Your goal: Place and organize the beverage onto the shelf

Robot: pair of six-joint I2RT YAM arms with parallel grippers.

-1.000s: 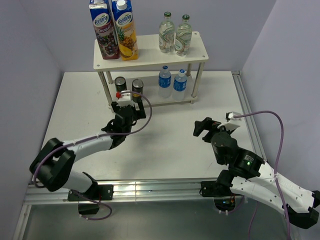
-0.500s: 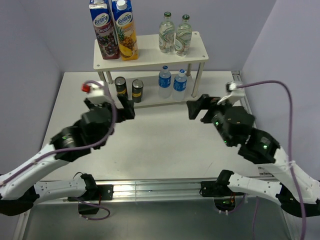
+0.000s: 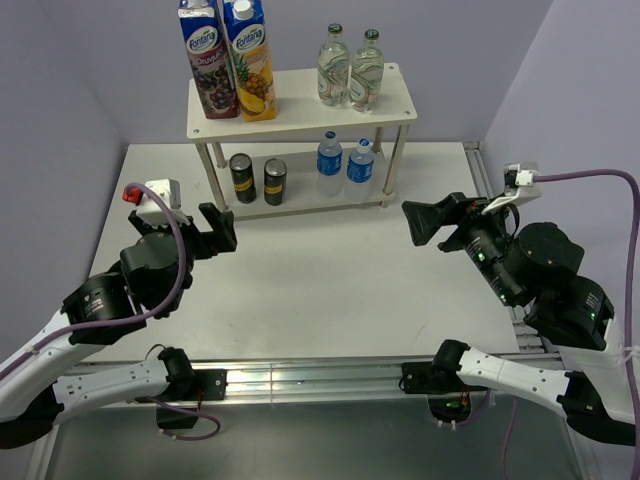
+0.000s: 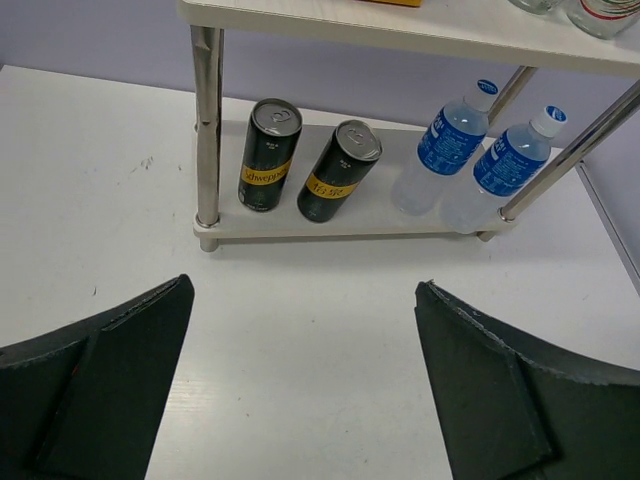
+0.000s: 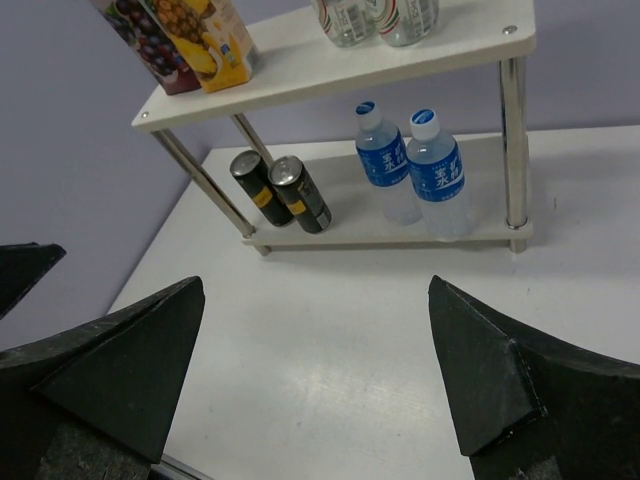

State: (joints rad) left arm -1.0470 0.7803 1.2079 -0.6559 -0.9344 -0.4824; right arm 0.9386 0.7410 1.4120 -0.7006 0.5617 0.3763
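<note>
The cream-white shelf [image 3: 300, 112] stands at the back of the table. On its top board stand two green-capped bottles [image 3: 350, 68]. On its lower board stand two dark cans [image 3: 258, 180] at the left and two blue-capped water bottles [image 3: 344, 165] at the right. My left gripper [image 3: 216, 228] is open and empty, held above the table in front of and left of the cans [image 4: 305, 165]. My right gripper [image 3: 424, 221] is open and empty, to the right of the shelf's front, facing the water bottles [image 5: 412, 165].
Two tall Fontana juice cartons [image 3: 228, 60] stand on the left of the top board. Thin metal legs [image 4: 208, 120] hold the boards. Purple walls close in the left, back and right. A metal rail [image 3: 300, 378] runs along the near edge.
Both arms have drawn back from the shelf and risen. The left gripper has moved left, away from the cans; the right gripper has moved right. Both stay open and empty.
</note>
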